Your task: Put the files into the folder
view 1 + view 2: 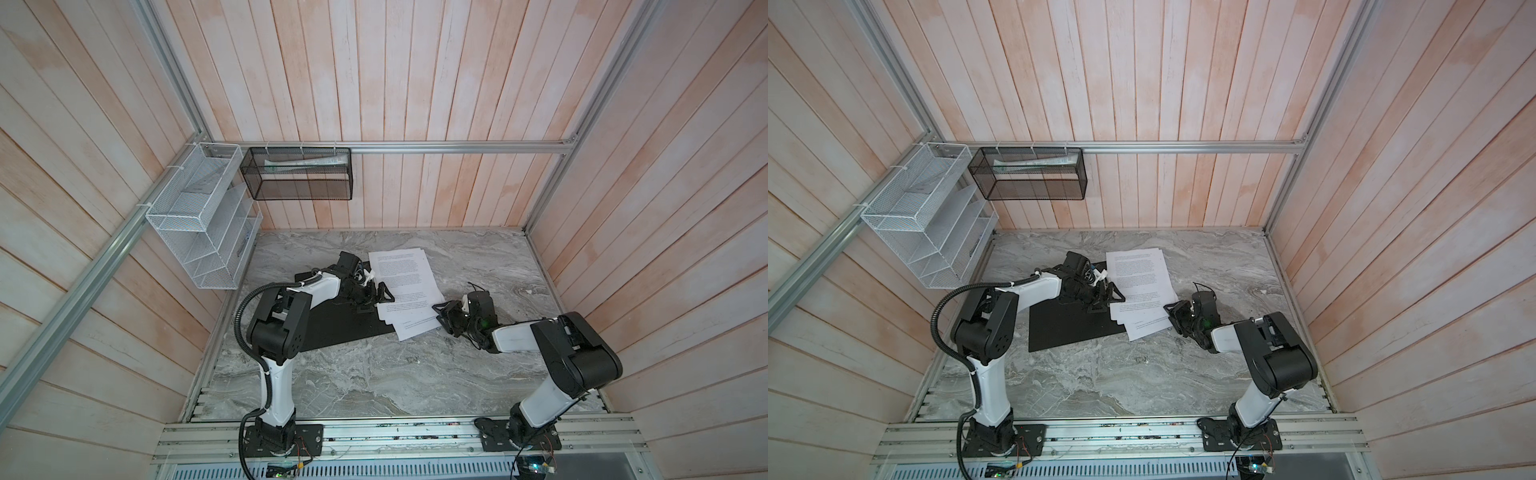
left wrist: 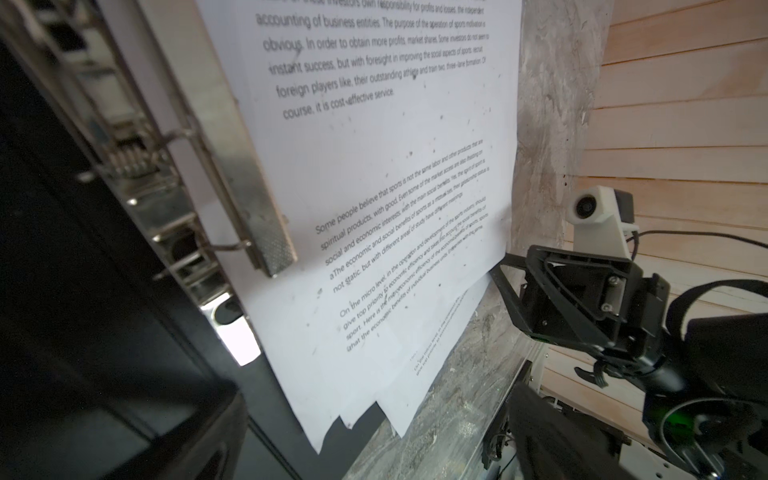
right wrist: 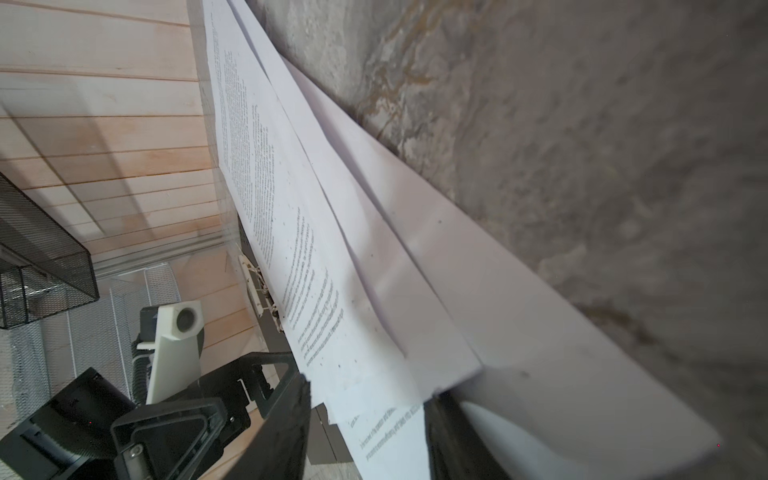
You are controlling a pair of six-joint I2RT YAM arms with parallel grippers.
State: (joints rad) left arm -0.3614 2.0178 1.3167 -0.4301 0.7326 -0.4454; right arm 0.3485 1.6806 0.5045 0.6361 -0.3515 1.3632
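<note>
The folder (image 1: 345, 328) (image 1: 1071, 328) lies open on the table, black inside up, its metal clip (image 2: 232, 166) raised. The files (image 1: 405, 282) (image 1: 1138, 274) (image 2: 374, 208) (image 3: 332, 257), several white printed sheets, lie fanned out. Their left part rests on the folder and their right part on the marble. My left gripper (image 1: 376, 297) (image 1: 1106, 299) (image 2: 374, 415) stands open at the sheets' left edge beside the clip, holding nothing. My right gripper (image 1: 442, 313) (image 1: 1173, 311) (image 2: 505, 286) (image 3: 370, 419) is at the sheets' right edge. Its jaws stand apart with the paper edges between them, not pinched.
A white wire organizer (image 1: 199, 224) (image 1: 930, 232) hangs on the left wall. A black mesh basket (image 1: 297, 172) (image 1: 1027, 172) hangs on the back rail. Wooden walls close in the marble table (image 1: 374, 374) on three sides.
</note>
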